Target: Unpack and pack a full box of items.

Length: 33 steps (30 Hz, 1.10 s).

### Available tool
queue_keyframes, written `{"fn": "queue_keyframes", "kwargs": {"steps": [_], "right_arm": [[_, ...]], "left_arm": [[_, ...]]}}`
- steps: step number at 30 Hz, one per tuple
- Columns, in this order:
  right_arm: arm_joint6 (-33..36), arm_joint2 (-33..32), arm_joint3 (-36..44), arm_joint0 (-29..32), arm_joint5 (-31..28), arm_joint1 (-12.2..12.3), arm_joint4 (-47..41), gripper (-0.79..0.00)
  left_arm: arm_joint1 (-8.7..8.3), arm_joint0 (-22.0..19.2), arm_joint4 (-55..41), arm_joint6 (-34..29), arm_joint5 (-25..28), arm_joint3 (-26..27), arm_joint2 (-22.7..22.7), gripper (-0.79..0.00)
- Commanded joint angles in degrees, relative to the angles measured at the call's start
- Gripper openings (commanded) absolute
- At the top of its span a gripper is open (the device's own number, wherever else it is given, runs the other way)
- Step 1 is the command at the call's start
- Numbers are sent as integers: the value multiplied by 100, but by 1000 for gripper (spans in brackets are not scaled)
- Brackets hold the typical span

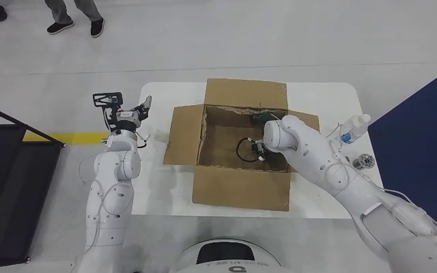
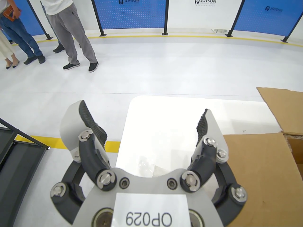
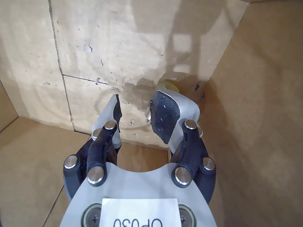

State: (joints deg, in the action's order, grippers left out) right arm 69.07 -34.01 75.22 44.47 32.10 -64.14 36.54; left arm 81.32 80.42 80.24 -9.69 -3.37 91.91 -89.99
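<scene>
An open cardboard box (image 1: 239,188) stands in the middle of the white table (image 1: 321,205). A coiled black cable (image 1: 247,149) hangs from my right wrist. My right arm (image 1: 290,140) reaches down into the box's near right corner. There my right gripper (image 3: 138,98) is open with nothing between its fingers, close to the box wall. A pale yellowish round thing (image 3: 167,85) sits in the corner, partly hidden behind one finger. My left gripper (image 2: 144,108) is open and empty above the table's left end, beside the box's left flap (image 2: 260,166).
A small clear plastic bag (image 2: 146,165) lies on the table under the left gripper. A water bottle (image 1: 352,127) and a small metallic object (image 1: 364,162) stand right of the box. A dark rack (image 1: 20,177) stands on the floor at the left.
</scene>
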Motion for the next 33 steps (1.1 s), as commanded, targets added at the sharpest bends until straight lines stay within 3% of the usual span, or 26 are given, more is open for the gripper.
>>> {"fn": "queue_keyframes", "kwargs": {"steps": [1,8,18,22,29,33], "right_arm": [[20,1,-51,11,8,-8,52,-419],[-74,-20,22,40,69,-61,196,-419],[-59,-551,909,525,371,193,733,-369],[-29,-628,991,640,341,233,897,-299],[17,-561,881,687,295,205,1190,-256],[119,-375,618,568,193,93,1177,-169]], "left_arm": [[0,0,0,0,0,0,0,0],[0,0,0,0,0,0,0,0],[0,0,0,0,0,0,0,0],[0,0,0,0,0,0,0,0],[0,0,0,0,0,0,0,0],[0,0,0,0,0,0,0,0]]}}
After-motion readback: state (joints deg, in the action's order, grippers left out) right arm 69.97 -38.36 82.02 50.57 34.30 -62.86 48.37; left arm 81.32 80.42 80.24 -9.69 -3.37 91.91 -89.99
